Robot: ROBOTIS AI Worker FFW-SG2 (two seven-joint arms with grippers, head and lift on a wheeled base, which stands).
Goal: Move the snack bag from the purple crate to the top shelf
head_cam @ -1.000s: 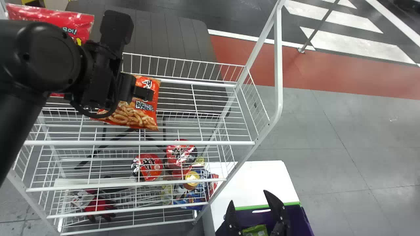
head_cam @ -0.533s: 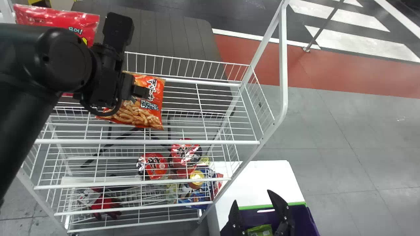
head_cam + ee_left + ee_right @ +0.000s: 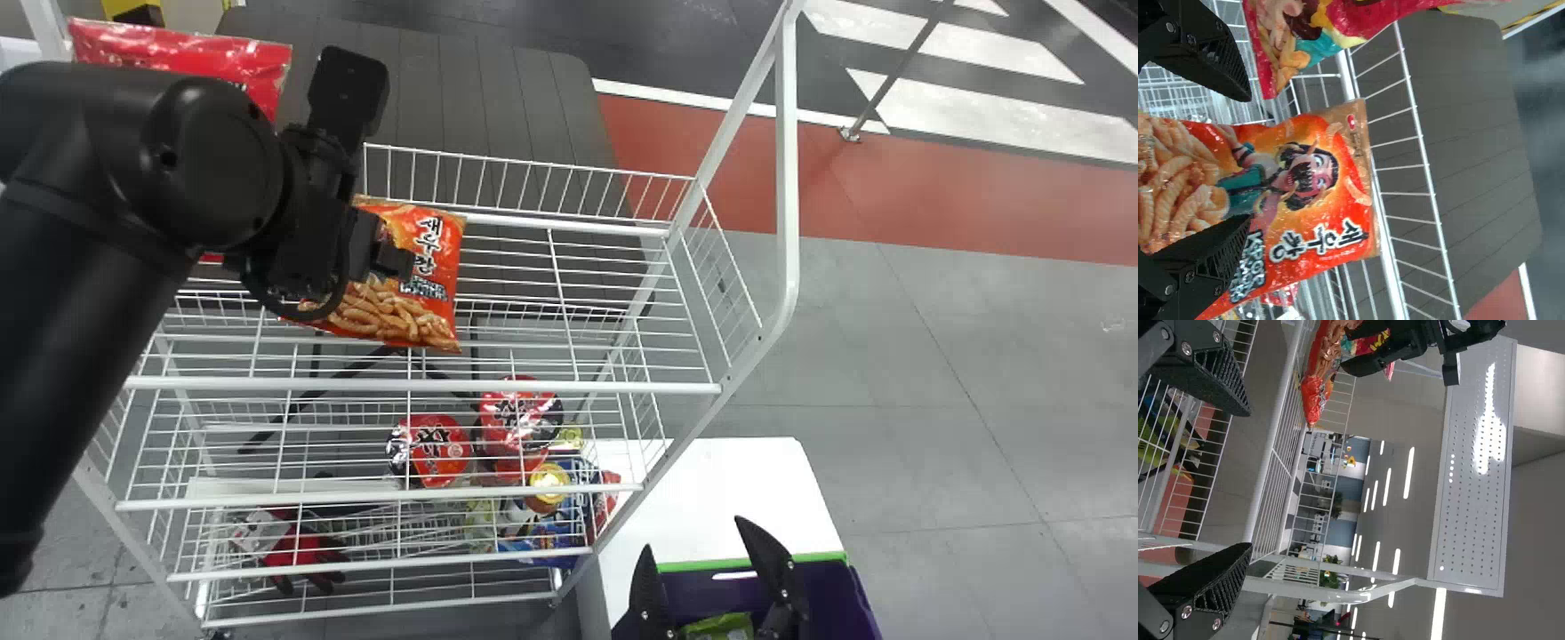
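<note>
Snack bag rests on the top shelf, between its front rail and rear rail, well apart from the right edge. Left gripper is positioned at the bag; its fingers are spread wide, and contact with the bag cannot be determined. Right gripper is located over the purple crate, fingers also set wide.

Head view: a green bag sits inside the crate, and red-lidded cups occupy a lower shelf. Left wrist view: the snack bag's printed character is exposed, with dark hair, beard and teal sleeve; a red bag is adjacent. Right wrist view: the snack bag presents a narrow, glossy side, and a perforated panel is visible.

Bag finish: orange-red film, curled snack pieces printed at one end, white lettering with dark outline, tan strip along the end at the rear rail.
</note>
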